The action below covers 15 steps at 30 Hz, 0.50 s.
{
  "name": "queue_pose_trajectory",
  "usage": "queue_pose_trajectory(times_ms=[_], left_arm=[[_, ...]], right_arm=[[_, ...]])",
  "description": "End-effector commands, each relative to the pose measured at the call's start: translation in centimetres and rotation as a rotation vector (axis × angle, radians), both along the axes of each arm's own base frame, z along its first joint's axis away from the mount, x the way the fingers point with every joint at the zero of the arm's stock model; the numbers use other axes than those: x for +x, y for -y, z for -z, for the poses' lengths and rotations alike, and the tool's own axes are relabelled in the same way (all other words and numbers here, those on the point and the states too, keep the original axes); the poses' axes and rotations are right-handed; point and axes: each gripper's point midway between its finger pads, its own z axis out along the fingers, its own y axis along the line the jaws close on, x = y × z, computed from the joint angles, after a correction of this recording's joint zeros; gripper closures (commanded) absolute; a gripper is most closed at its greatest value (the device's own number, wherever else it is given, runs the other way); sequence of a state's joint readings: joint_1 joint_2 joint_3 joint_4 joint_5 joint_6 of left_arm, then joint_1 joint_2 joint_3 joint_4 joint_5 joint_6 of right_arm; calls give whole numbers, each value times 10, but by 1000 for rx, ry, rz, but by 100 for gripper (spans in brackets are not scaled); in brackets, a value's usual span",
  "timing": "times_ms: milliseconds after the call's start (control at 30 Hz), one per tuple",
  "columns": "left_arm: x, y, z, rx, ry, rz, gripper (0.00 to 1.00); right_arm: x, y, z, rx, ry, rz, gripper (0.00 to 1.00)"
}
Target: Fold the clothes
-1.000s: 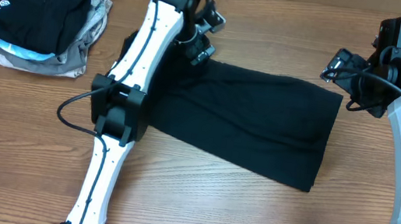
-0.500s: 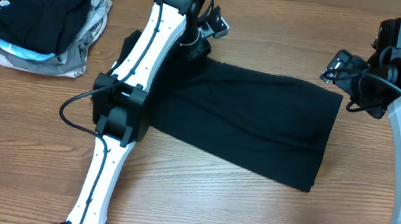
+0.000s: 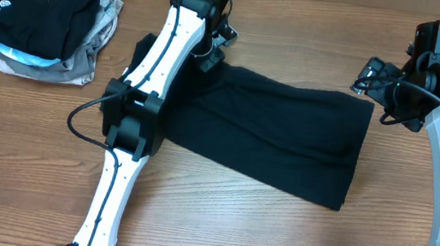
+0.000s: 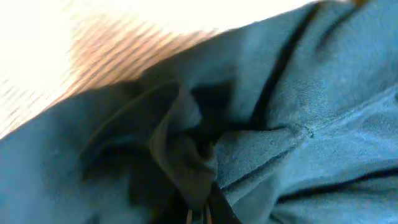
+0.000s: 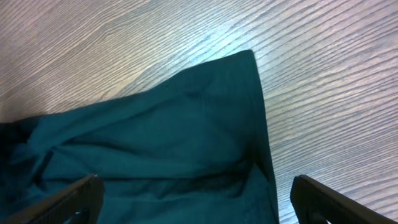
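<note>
The clothes, one black shirt [image 3: 278,136], lie flattened in a long folded band across the middle of the wooden table [image 3: 231,228]. My left gripper [image 3: 212,53] is down at the shirt's far edge, left of its middle, shut on a bunched ridge of the fabric. In the left wrist view the gathered cloth [image 4: 180,143] rises into the closed left gripper [image 4: 199,214]. My right gripper [image 3: 373,80] hovers over the far right corner, open. In the right wrist view its fingers [image 5: 74,199] straddle the shirt [image 5: 155,137] without touching it.
A stack of folded garments [image 3: 44,21], a black one with a round white logo on top of grey and white ones, sits at the far left. The left arm [image 3: 130,119] lies over the shirt's left end. Bare wood [image 5: 323,74] borders the shirt's right edge.
My left gripper went from open to shut on the fabric at the far edge, left of the middle, dropping slightly. The shirt's far edge shifted a little. The right arm has not moved.
</note>
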State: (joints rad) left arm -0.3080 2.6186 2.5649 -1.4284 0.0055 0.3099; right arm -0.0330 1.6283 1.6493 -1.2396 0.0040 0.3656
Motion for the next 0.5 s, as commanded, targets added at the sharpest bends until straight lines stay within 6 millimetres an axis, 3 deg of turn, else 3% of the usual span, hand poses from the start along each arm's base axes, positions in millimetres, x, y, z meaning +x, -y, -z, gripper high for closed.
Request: queue_pose_trajectory(times_ms=[0,167,400,467], left_arm=[[11,-9,-45,3,103,-258,96],[-11,-5,-59,-42,28,-443,96],[-52,19,-58,-102,-158,-416,96],[-60,37,-58,-139,-188,-390,96]], right_arm=[[2,0,-1,-4,7,-7,0],[2,0,-1,-4,7,-7,0],[4,0,-2,-4,14,-7,0],[4,0,-2,-3,14,-7,0]])
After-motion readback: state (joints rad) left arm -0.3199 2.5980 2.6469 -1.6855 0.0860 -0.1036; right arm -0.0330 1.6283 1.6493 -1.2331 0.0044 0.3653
